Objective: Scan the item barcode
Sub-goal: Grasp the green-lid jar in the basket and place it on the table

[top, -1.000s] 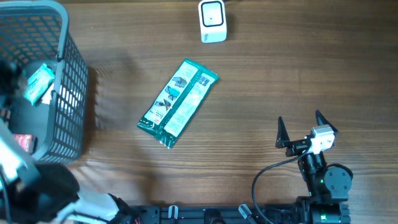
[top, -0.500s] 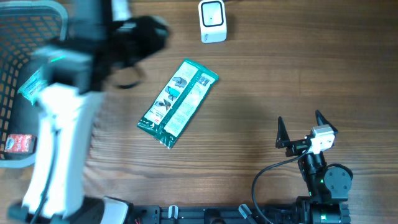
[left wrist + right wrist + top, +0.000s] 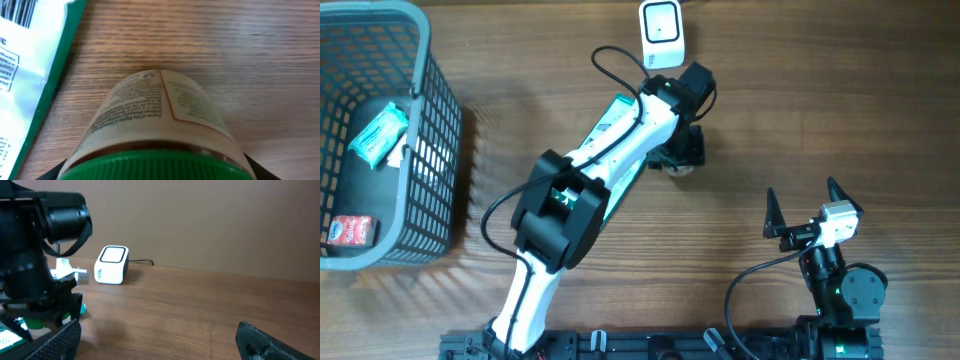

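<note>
The left gripper (image 3: 678,155) is closed around a jar (image 3: 160,125) with a green lid (image 3: 155,167), holding it out toward the middle of the tabletop's (image 3: 840,90) far edge. The white scanner (image 3: 662,33) sits at that edge. The jar is near the scanner but apart from it, a little toward the near side and slightly to the right. So the pick-up looks done and the item has been brought most of the way, but the scan itself looks not yet made. In the left wrist view the jar's label (image 3: 150,102) shows only small print and a boxed panel. No barcode can be seen on that side, so it is unclear whether the code faces the scanner. What comes next, by this reading, is to set the jar down on the table and let go of it. A green-edged packet (image 3: 612,118) lies flat under the left arm, just beside the jar, and a grey basket (image 3: 430,110) with a few other goods stands at the far left corner. The right gripper (image 3: 803,205) rests near the near right corner with its fingers spread wide, holding nothing.
</note>
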Tool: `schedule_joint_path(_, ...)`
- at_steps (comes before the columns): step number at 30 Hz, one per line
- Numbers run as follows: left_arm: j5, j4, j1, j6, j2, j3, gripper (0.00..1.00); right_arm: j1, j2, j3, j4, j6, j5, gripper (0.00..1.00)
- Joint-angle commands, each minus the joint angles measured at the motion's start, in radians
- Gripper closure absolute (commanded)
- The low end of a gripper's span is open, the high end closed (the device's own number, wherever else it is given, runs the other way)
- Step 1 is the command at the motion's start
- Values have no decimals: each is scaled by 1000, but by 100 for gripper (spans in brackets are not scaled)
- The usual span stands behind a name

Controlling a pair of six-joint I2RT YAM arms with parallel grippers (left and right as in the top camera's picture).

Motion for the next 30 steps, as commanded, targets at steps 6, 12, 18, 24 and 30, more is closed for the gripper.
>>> schedule_joint_path(6, -7, -104, 4, -37, -39, 80, 0, 3, -2, -1, 3, -13, 9, 0)
schedule_joint_path(12, -163, -346, 24, 7, -150, 410, 0, 3, -2, -1, 3, -12, 9, 0)
schedule_joint_path(18, -418, -480, 204, 24, -340, 676, 0, 3, -2, -1, 3, -13, 9, 1)
schedule_joint_path(24, -400, -486, 633, -12, -462, 676, 0, 3, -2, -1, 3, -12, 9, 0)
schedule_joint_path(30, -240, -512, 1054, -42, -393, 673, 0, 3, -2, -1, 3, -13, 9, 0)
